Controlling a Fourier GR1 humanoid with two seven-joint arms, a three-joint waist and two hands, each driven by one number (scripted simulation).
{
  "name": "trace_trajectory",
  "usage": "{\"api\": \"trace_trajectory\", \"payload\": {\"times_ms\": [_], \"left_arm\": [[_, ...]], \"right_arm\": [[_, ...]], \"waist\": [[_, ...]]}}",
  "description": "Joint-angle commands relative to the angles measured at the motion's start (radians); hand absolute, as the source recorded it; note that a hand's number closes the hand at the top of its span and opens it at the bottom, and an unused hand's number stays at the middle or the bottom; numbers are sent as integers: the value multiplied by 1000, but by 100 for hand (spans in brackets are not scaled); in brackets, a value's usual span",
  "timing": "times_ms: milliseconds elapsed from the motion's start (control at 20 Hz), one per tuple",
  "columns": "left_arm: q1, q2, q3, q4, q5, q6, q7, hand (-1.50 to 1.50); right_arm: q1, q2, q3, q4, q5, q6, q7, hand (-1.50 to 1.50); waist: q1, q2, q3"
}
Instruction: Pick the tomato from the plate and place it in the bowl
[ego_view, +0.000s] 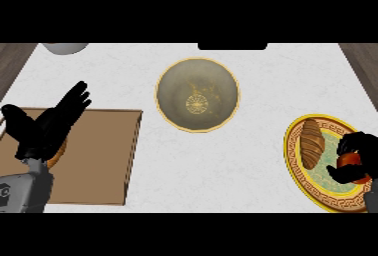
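A red tomato (349, 159) lies on the gold-rimmed plate (294, 162) at the right, and my right hand (360, 156) is curled round it, hiding most of it. Beside it on the same plate rests a brown croissant (311, 144). The olive bowl with a gold rim (197, 94) stands in the middle of the counter, up and to the left of the plate, with nothing inside. My left hand (46, 125) is open at the left, fingers up, resting over the wooden board.
A brown wooden cutting board (96, 155) lies at the left under my left forearm. A pale round object (65, 47) sits at the top left edge. A dark block (232, 46) shows at the top centre. Wooden strips border both sides.
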Motion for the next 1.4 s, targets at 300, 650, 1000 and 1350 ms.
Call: {"api": "trace_trajectory", "payload": {"times_ms": [300, 650, 1000, 1350], "left_arm": [[9, -8, 6, -44, 2, 4, 56, 0], [47, 9, 21, -34, 8, -33, 10, 0], [-22, -3, 30, 39, -4, -11, -10, 0], [-1, -12, -1, -30, -8, -17, 31, 0]], "right_arm": [[113, 48, 114, -202, 44, 92, 12, 150], [272, 76, 240, -547, 63, 245, 92, 150], [341, 62, 257, -915, 28, 385, 163, 150], [186, 100, 286, -1250, -20, 699, 466, 150]], "waist": [[-2, -1, 1], [-4, -2, 1], [-13, -1, 0], [1, -1, -1]]}}
